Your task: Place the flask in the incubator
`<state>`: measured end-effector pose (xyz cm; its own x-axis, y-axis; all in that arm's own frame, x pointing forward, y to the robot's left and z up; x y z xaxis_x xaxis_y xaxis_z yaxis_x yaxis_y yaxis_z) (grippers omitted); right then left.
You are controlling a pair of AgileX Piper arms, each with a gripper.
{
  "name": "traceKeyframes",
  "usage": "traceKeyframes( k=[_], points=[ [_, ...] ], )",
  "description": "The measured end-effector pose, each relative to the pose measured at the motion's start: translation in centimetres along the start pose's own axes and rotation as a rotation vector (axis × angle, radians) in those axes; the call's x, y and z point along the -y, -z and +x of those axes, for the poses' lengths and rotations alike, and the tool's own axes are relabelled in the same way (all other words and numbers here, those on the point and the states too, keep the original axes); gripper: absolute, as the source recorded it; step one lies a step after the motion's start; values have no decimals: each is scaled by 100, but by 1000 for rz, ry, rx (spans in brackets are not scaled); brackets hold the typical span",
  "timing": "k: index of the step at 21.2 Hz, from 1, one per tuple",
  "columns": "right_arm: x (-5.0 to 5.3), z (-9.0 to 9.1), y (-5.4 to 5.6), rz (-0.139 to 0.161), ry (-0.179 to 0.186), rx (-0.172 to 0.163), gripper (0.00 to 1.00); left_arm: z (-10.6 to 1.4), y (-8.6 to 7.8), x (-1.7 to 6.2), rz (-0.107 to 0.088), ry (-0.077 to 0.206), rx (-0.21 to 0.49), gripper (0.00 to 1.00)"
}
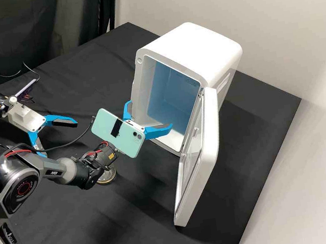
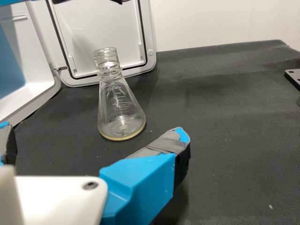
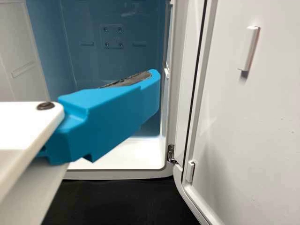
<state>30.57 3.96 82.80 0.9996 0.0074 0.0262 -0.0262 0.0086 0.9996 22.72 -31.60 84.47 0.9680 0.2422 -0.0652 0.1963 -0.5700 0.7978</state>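
Observation:
A clear glass conical flask (image 2: 118,105) stands upright on the black bench, empty and uncapped. In the high view its base (image 1: 107,179) peeks out under the right arm's wrist. My left gripper (image 1: 53,133) hovers open at the left, a short way from the flask, with nothing between its fingers (image 2: 159,159). The white incubator (image 1: 201,52) has a blue inside (image 3: 93,37), and its door (image 1: 199,153) is swung wide open. At the mouth of the incubator my right gripper (image 1: 146,118) is open and empty, one blue finger (image 3: 112,108) pointing into the chamber.
The open door (image 2: 103,28) stands just beyond the flask. Cables and a small flat device (image 1: 25,89) are on the left arm at the back left. A black mounting plate (image 2: 293,77) sits at the bench side. The bench edge (image 1: 268,180) runs close behind the incubator on the right.

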Motion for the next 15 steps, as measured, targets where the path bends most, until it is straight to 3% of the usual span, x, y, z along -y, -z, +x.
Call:
traceKeyframes(
  k=[2, 9, 13, 15],
  points=[
    [0, 0, 0, 0, 0, 0, 100, -40, 8, -8, -13, -2, 0, 100],
    [0, 0, 0, 0, 0, 0, 100, -79, 2, -30, -9, -12, 1, 100],
    [-43, -79, -28, -4, -17, -1, 100, -87, -10, -26, -8, -10, 5, 100],
    [-116, -186, -42, 14, -49, -15, 100, -91, -14, -40, -5, -15, 6, 100]
  ],
)
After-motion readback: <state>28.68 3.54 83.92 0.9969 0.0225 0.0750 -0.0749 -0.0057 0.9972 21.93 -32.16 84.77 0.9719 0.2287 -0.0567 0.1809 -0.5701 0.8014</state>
